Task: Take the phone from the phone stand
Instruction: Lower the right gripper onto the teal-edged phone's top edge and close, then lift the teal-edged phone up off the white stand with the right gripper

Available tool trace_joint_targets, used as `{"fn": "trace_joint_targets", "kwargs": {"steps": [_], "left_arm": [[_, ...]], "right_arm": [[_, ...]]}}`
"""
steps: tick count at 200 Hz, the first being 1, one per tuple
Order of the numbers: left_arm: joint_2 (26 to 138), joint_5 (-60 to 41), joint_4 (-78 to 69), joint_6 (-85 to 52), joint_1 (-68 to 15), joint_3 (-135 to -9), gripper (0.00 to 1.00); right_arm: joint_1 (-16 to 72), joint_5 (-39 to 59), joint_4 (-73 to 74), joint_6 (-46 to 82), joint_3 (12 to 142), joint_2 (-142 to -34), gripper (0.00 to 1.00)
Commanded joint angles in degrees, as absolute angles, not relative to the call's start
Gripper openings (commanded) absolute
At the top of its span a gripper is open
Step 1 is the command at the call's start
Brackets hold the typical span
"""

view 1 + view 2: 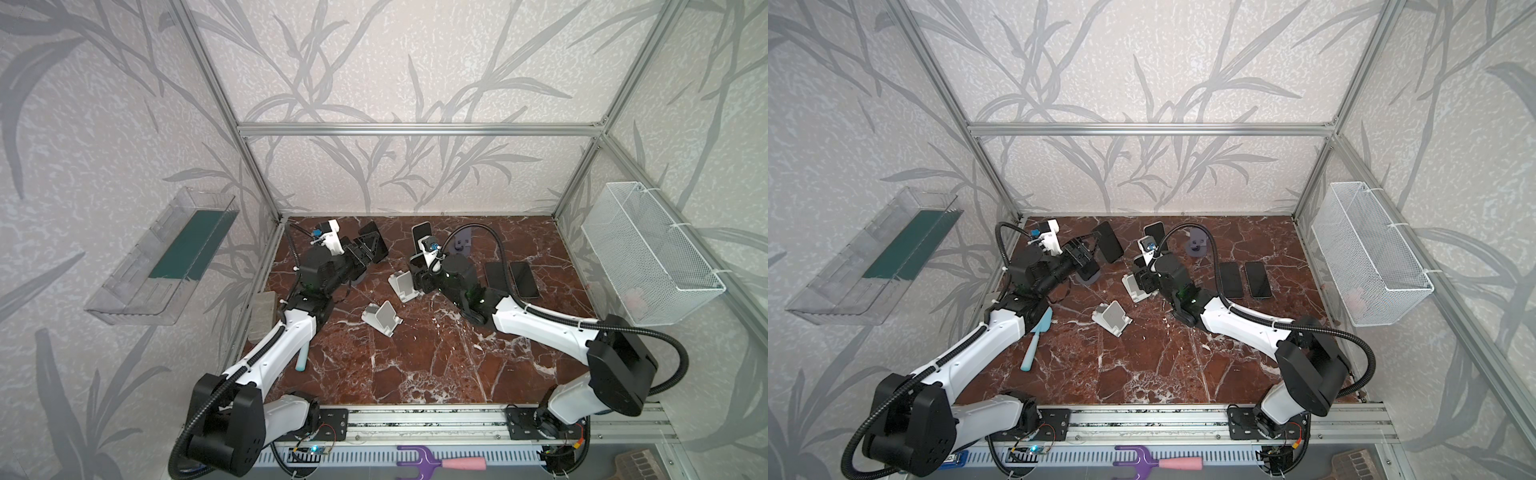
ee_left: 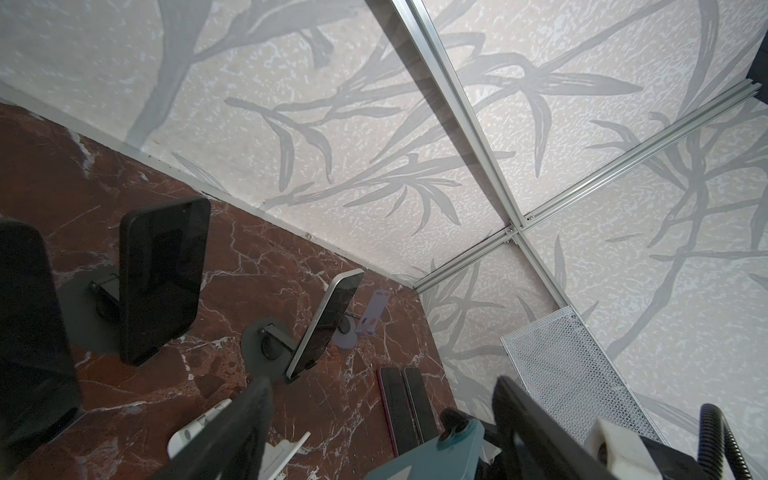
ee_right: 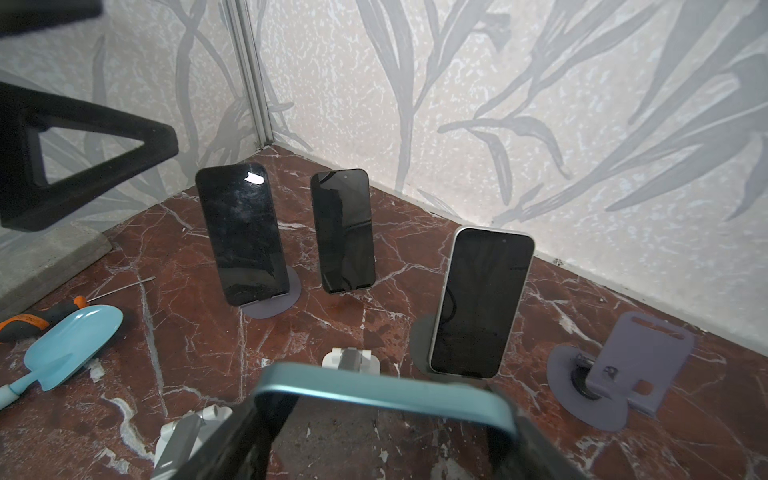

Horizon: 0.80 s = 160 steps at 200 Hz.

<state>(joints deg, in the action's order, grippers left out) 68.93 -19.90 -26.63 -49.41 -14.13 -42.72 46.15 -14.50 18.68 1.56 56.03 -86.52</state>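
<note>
A teal phone [image 3: 374, 392] is clamped in the right gripper [image 3: 374, 449] near a white stand [image 1: 401, 286]. The left gripper [image 2: 382, 399] is held apart, empty. Two phones [image 1: 494, 274] are laid flat; three phones [image 3: 243, 232] are left propped upright.

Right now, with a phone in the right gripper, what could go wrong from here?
The right gripper grips the teal-edged phone by its edges only; a slip would likely drop it onto the white stand or the marble tabletop. The left gripper, open, sits close beside a black phone standing on a round grey stand; a careless move could topple it.
</note>
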Motion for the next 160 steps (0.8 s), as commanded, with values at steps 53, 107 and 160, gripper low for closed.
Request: {"fn": "trace_joint_targets", "kwargs": {"steps": [53,107,160], "left_arm": [[69.1,-21.4,-28.5,-50.9,-14.4,-43.3,0.84],[69.4,-21.7,-28.8,-51.3,-14.9,-43.4,0.83],[69.5,-21.4,-28.2,-50.6,-16.2,-43.4,0.83]], "right_arm": [[41.1,-16.7,13.3,2.7,51.2,-76.6,0.66],[36.3,-17.0,5.1,4.1,48.8,-70.6,0.66],[28.3,-12.5,-1.3,8.9,48.1,-68.1,0.66]]}}
